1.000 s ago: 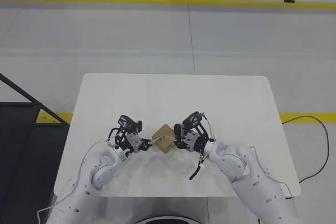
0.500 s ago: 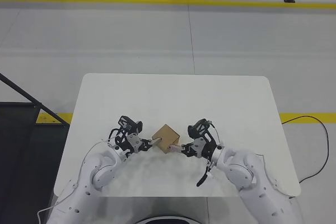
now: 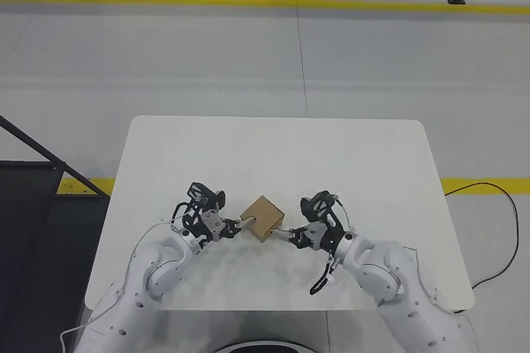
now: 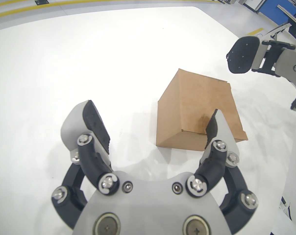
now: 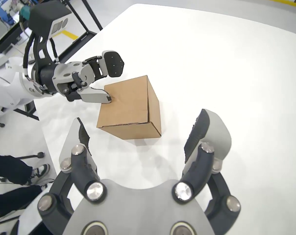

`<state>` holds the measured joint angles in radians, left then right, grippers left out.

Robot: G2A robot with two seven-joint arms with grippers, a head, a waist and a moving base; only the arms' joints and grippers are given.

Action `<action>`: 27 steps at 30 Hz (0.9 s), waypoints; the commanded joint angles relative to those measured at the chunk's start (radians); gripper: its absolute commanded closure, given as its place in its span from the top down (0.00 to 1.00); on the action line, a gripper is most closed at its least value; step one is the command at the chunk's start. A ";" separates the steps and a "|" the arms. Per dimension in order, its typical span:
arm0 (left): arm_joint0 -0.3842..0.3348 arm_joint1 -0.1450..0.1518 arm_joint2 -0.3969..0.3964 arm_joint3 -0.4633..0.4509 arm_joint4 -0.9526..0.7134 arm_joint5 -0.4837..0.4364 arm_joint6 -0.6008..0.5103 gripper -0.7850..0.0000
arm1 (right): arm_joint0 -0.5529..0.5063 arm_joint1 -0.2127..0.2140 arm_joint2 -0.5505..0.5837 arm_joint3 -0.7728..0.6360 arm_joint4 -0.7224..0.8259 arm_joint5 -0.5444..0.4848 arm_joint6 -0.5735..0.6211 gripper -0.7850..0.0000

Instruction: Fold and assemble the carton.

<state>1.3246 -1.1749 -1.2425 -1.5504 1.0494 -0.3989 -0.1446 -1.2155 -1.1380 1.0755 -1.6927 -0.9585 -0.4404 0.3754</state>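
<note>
— Where is the carton?
— The carton (image 3: 262, 216) stands on the white tabletop (image 3: 353, 150), toward its near edge, between my two arms, with one corner turned toward me.
— And your left fingers?
— My left fingers (image 4: 95, 125) are spread apart. One has its tip against the carton's face near the top edge; the other is clear of it.
— The right?
— My right fingers (image 5: 208, 129) are spread too and hold nothing. They are near the carton's opposite side, not touching it.
</note>
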 commanded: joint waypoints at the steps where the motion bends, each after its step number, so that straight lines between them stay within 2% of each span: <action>1: 0.002 0.000 0.001 -0.002 0.001 0.001 0.001 1.00 | -0.005 0.004 -0.004 0.001 -0.055 -0.057 -0.023 1.00; 11: 0.013 0.000 -0.003 -0.023 -0.001 -0.004 0.018 1.00 | -0.011 0.004 -0.001 -0.001 -0.064 -0.061 -0.040 1.00; 21: 0.048 0.006 -0.037 -0.065 -0.010 -0.026 0.067 1.00 | -0.034 0.001 -0.031 0.038 -0.261 -0.033 -0.233 1.00; 27: 0.050 0.007 -0.055 -0.058 -0.023 -0.013 0.074 1.00 | -0.015 -0.016 -0.078 0.100 -0.265 0.011 -0.287 1.00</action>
<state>1.3757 -1.1678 -1.2959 -1.6113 1.0287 -0.4136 -0.0707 -1.2407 -1.1499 1.0064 -1.6087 -1.2354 -0.4349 0.0942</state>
